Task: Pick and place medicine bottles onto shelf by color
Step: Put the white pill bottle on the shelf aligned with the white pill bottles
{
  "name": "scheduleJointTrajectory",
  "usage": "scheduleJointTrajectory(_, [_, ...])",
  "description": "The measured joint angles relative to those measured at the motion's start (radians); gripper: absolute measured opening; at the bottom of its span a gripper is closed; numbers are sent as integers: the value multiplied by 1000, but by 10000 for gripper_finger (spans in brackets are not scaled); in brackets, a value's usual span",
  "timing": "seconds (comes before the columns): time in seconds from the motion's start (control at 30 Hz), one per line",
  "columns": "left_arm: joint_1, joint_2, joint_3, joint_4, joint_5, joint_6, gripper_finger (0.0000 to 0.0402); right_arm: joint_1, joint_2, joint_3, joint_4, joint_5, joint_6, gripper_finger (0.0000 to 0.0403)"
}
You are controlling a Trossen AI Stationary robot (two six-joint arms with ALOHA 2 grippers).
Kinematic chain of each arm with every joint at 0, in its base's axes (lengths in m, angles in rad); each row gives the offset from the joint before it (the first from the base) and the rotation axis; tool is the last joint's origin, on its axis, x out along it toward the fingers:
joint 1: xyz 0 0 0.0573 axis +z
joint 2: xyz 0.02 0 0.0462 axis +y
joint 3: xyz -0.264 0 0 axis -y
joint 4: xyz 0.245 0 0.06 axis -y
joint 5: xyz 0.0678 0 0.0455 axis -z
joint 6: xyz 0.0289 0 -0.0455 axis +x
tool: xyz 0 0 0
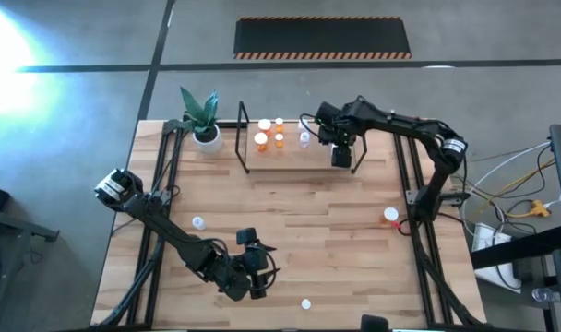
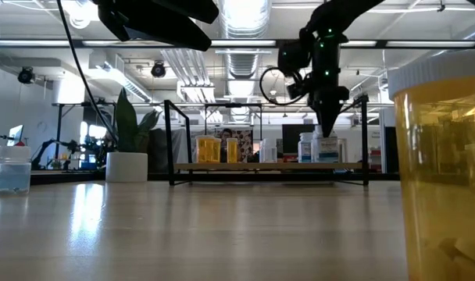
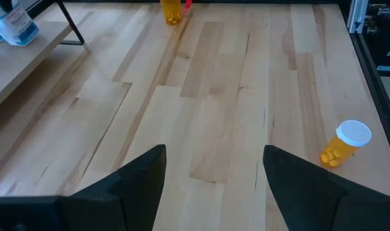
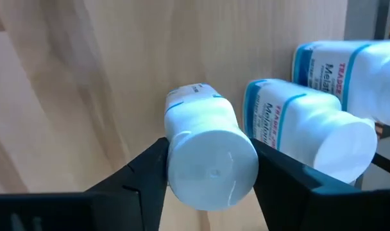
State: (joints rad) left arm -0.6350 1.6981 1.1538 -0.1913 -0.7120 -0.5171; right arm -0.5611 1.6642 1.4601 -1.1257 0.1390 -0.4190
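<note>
The shelf (image 1: 290, 159) stands at the table's far middle, with orange medicine bottles (image 1: 262, 140) toward its left end and a clear one (image 1: 304, 138) beside them. My right gripper (image 1: 341, 159) hangs over the shelf's right end, shut on a white, white-capped bottle (image 4: 211, 160). Two white bottles with blue labels (image 4: 310, 128) stand close beside it. My left gripper (image 1: 255, 269) waits open and holding nothing above the near middle of the table. Loose bottles sit on the table: an orange one (image 1: 391, 216) on the right, a clear one (image 1: 198, 222) on the left, and a small one (image 1: 306, 303) near the front. My right gripper pinches the white bottle between its two fingers, one on each side of the body just under the cap (image 4: 176, 151). The fingers come from above, pointing steeply down. The bottle is tilted, cap toward the wrist. I cannot see whether its base rests on the shelf.
A white plant pot (image 1: 205, 136) stands left of the shelf. The shelf's black wire frame (image 2: 169, 140) rises at both ends. An orange bottle (image 3: 346, 142) stands upright ahead of my left gripper. Bare wood lies across the table's middle.
</note>
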Motion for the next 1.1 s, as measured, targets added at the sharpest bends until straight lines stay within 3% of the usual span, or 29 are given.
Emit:
scheduleJointTrajectory(0.4, [0,0,0,0,0,0,244,-15,-12,20,5,-8,-6,266])
scheduleJointTrajectory(0.6, [0,0,0,0,0,0,244,-17,-37,88,6,-6,25,264])
scheduleJointTrajectory(0.8, [0,0,0,0,0,0,244,-65,-32,130,25,83,115,198])
scheduleJointTrajectory(1.1, [0,0,0,0,0,0,244,-167,2,130,35,97,199,30])
